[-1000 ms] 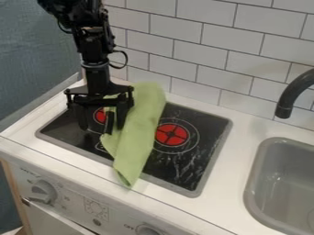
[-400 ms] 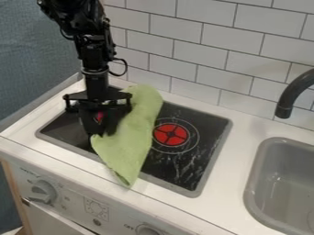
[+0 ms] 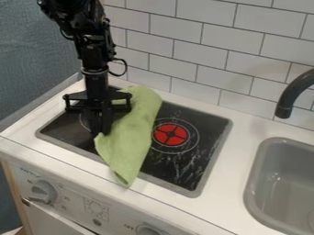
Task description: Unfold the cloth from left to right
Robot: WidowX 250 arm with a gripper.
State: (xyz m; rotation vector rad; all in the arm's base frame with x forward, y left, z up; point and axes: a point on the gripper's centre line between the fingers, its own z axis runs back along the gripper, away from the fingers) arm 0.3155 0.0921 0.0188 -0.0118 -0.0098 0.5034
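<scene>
Step in hand: grasping the cloth at its left edge, judged to be the start of the unfolding stroke. The cloth [image 3: 130, 142] lies as a long folded strip over the middle of the hob [image 3: 187, 160], its near end crossing the hob's frame onto the white desk [image 3: 230, 183]. The gripper [image 3: 102, 133] hangs over the hob's left part, pointing down; its jaws are drawn close together and appear to pinch the cloth's left edge (the depth of the bite cannot be read). Next move: raise that edge just clear of the folds, carry it rightward over the right-hand burner [image 3: 171, 134], then lower and release. Keep the lift low and even; a shallow grip may slip, and a fast pull may drag the whole cloth.
</scene>
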